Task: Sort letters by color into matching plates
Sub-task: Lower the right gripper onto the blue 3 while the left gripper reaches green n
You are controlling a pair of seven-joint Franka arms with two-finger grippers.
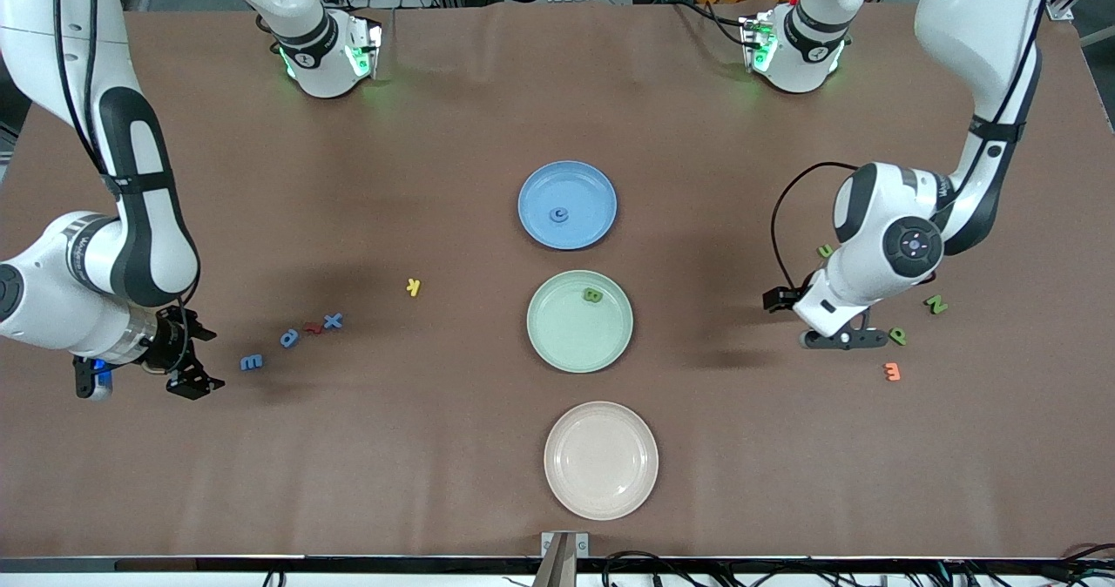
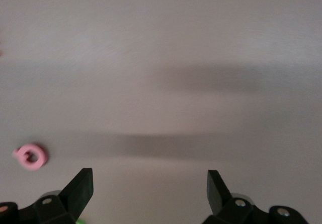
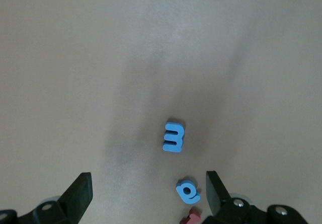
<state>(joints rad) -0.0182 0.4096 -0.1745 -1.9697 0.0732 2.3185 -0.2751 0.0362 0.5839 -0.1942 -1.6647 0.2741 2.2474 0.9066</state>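
The green plate [image 1: 579, 321] sits in the middle of the table, and I place everything from it. The blue plate [image 1: 567, 205] is just beside it, farther from the front camera, with one blue letter [image 1: 559, 215] in it. The green plate holds one green letter [image 1: 592, 294] near its rim. A beige plate [image 1: 601, 459] lies nearer to the camera.

Toward the right arm's end, well apart from the green plate, lie three blue letters – an M [image 1: 251, 361], a round one [image 1: 289, 337] and an X [image 1: 333, 320] – with a red piece [image 1: 313, 327] between the last two. A yellow Y [image 1: 414, 286] lies between this group and the green plate. The right gripper [image 1: 190, 380] hangs well above the table near the M, jaws wide open and empty.

Toward the left arm's end lie three green letters: an N [image 1: 935, 304], a P [image 1: 897, 336] and one [image 1: 824, 251] partly hidden by the arm. An orange letter [image 1: 892, 371] lies close to the P. The left gripper [image 1: 841, 340] is well above the table between the P and the green plate, also open and empty; its wrist view shows a pink letter [image 2: 30, 156].

I think the risk is a wrong pick – the red piece almost touches the blue ones, and the orange letter is near the P, so wide jaws could take two at once or push one away. The letters are flat, so a grip can slip.

Between each group and the plates the table [image 1: 435, 134] is bare but for the yellow Y, so there is good room to carry. No letter lies near a table edge.
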